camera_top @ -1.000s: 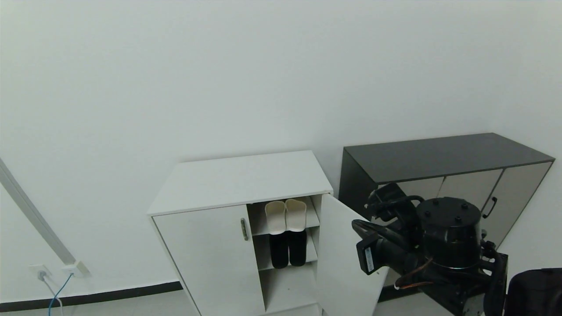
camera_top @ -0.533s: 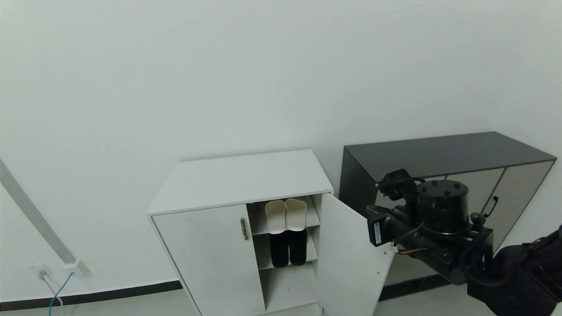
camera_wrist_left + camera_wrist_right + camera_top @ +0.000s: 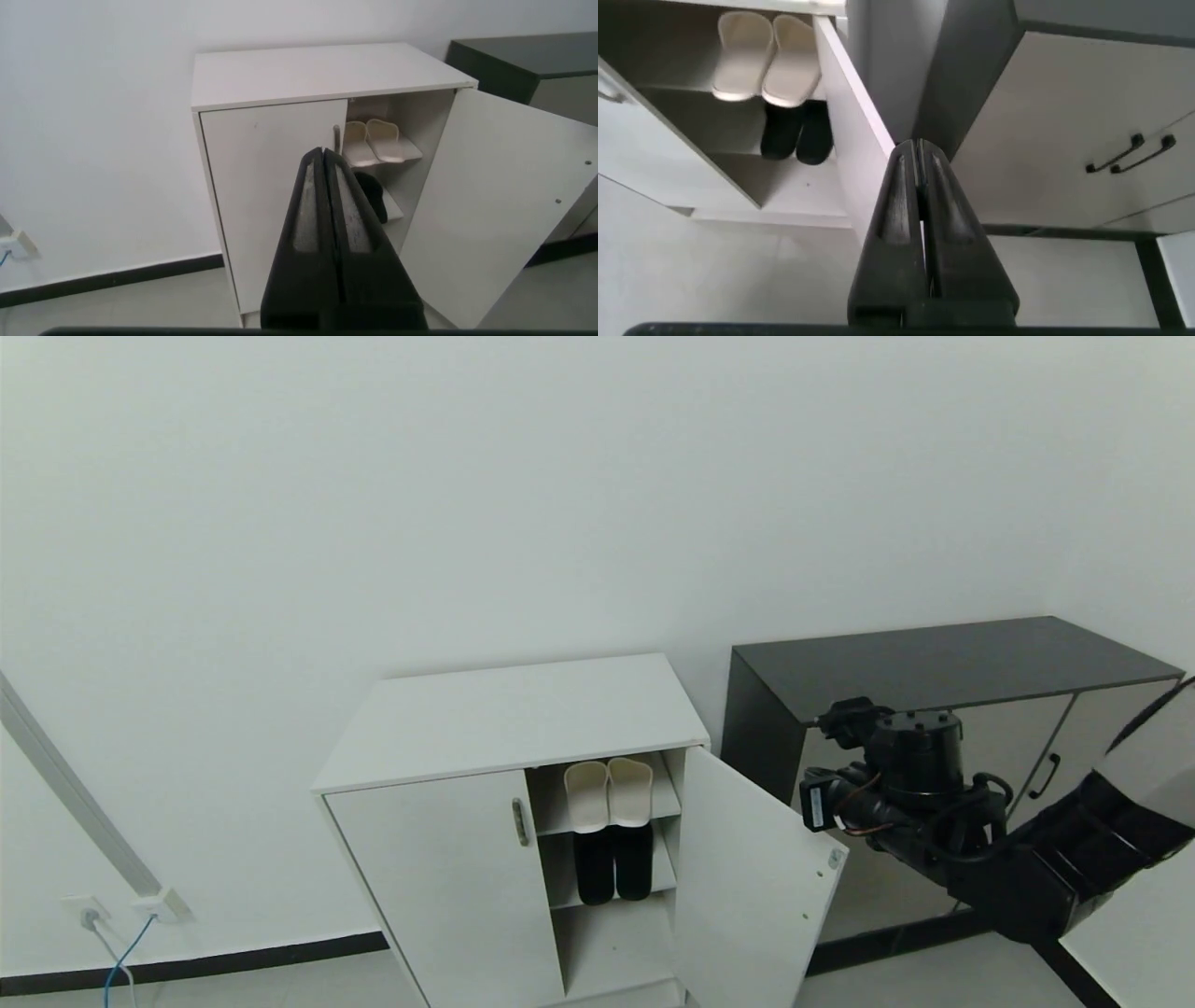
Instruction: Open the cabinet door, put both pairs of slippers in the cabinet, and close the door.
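Observation:
The white cabinet [image 3: 504, 719] stands against the wall with its right door [image 3: 747, 877] swung open and its left door [image 3: 448, 887] closed. A white pair of slippers [image 3: 607, 793] lies on the top shelf. A black pair [image 3: 612, 863] sits on the shelf below. My right arm's wrist [image 3: 910, 756] hangs just past the open door's free edge. In the right wrist view my right gripper [image 3: 921, 149] is shut and empty, close to the door's [image 3: 864, 140] outer face. My left gripper [image 3: 325, 159] is shut and empty, some way in front of the cabinet [image 3: 318, 75].
A dark sideboard [image 3: 943, 663] with grey doors stands right of the white cabinet, close behind the open door. A wall socket with a blue cable [image 3: 117, 952] sits low on the left. Bare floor lies in front of both cabinets.
My right arm has come down and stretched farther out, to the gap between the open door's edge and the dark sideboard. Cabinet, door and slippers look the same.

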Tool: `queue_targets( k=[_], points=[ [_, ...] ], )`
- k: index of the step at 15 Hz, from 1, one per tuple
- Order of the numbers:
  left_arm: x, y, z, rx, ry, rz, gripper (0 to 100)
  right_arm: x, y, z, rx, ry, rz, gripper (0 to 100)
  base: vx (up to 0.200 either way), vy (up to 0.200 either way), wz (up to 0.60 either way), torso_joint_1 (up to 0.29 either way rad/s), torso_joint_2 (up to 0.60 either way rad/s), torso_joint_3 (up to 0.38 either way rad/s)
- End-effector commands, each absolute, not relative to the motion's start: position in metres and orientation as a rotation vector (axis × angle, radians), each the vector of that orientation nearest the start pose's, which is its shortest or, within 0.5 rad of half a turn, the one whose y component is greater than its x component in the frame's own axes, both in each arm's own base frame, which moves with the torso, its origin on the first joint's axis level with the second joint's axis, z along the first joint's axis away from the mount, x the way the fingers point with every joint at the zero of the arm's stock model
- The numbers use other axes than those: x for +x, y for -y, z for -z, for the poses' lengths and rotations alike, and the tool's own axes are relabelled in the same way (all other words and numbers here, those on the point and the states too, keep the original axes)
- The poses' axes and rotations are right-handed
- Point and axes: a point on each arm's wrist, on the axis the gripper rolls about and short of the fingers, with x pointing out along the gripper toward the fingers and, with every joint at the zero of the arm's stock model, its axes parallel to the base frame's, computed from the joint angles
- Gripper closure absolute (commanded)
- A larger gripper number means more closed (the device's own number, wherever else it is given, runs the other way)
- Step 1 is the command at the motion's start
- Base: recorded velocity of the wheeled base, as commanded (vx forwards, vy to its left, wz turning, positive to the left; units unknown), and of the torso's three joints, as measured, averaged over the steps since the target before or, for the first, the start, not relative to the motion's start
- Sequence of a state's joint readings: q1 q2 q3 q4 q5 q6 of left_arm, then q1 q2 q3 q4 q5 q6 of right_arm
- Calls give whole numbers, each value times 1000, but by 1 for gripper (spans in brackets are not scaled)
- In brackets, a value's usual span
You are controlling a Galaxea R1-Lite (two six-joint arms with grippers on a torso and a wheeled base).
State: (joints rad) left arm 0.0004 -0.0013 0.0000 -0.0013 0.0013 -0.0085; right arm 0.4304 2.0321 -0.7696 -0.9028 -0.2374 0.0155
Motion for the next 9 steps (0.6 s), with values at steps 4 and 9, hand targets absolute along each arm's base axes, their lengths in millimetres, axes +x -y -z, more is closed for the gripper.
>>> queue_targets(
  k=[4, 9],
  points=[
    [-23, 0, -76, -9, 2, -5, 100, 347, -129, -56, -110, -417, -143, 100, 0, 0, 0, 0, 0, 0],
    [-23, 0, -76, -9, 2, -5, 100, 357, -125, -37, -113, -454, -131, 100, 0, 0, 0, 0, 0, 0]
  ],
)
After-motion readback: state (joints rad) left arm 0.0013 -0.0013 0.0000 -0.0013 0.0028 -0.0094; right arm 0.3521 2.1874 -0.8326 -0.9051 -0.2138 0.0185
